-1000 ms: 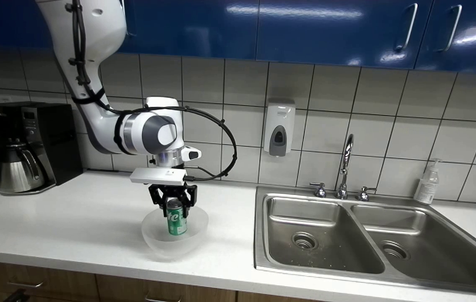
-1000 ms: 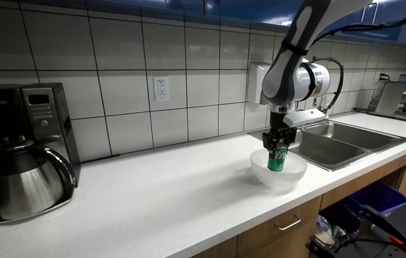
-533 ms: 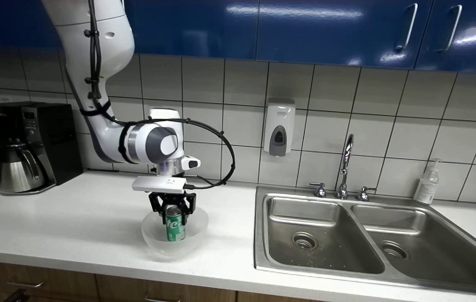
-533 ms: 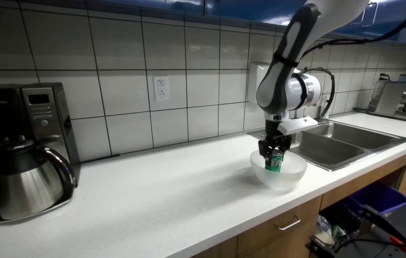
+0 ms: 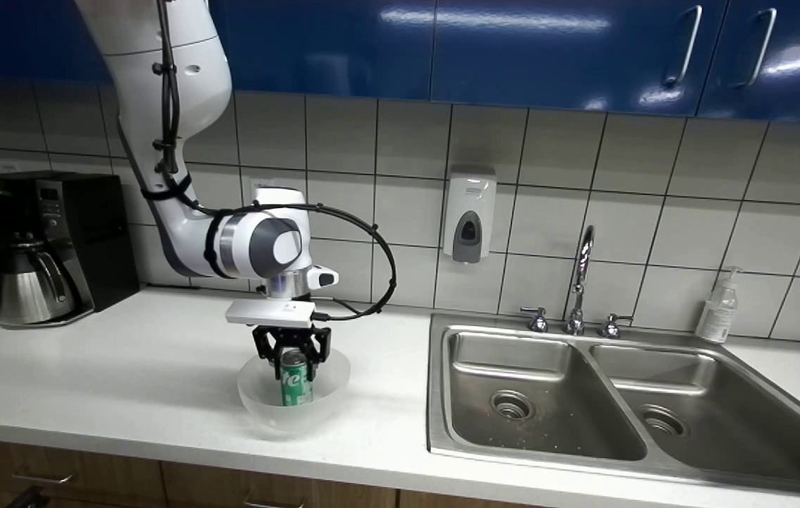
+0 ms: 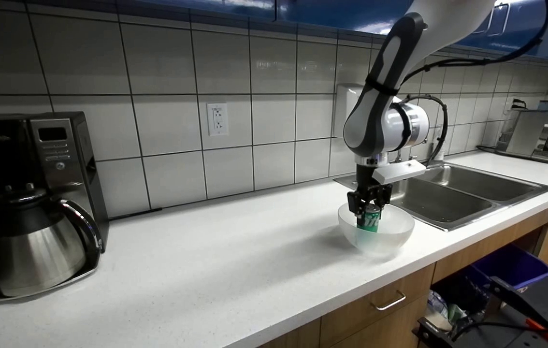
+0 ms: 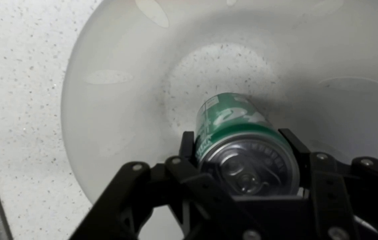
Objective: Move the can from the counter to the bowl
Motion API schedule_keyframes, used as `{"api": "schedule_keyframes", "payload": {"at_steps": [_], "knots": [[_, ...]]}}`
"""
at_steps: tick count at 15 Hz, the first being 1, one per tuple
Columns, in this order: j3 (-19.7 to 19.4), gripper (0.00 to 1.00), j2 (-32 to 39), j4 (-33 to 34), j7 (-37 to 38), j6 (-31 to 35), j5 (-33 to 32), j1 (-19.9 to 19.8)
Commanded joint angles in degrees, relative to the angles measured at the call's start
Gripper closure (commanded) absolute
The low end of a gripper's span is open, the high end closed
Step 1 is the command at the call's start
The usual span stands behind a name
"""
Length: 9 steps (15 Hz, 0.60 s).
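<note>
Claw [image 5: 294, 375] in exterior view low, left of centre: fingers clamped on green can [image 5: 295, 389], upright inside translucent bowl [image 5: 333, 395] on white counter [image 5: 125, 374]; steel sink [image 5: 623, 402] lower right.

In exterior view, coffee maker [image 6: 47, 169] at left edge; claw, can and bowl right of centre.

Wrist view: fingers flank can's silvery top, low right of centre; whether base touches bowl floor, hard to tell.

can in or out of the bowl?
In: both exterior views show the can reaching below the rim of the bowl. Touching bottom: cannot tell.
</note>
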Motion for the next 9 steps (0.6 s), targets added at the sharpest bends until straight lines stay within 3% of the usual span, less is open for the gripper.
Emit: {"api": "schedule_keyframes", "payload": {"at_steps": [1,3,9], "knots": [[0.5,0.09,0.3,1.9,-0.2,-2.2,0.3,-0.9],[0.5,0.0,-0.3,1.9,-0.3,-2.4,0.2,-0.8],[-0.9,0.0,-4.6,1.7,1.0,-4.5,-2.0,1.1]]}}
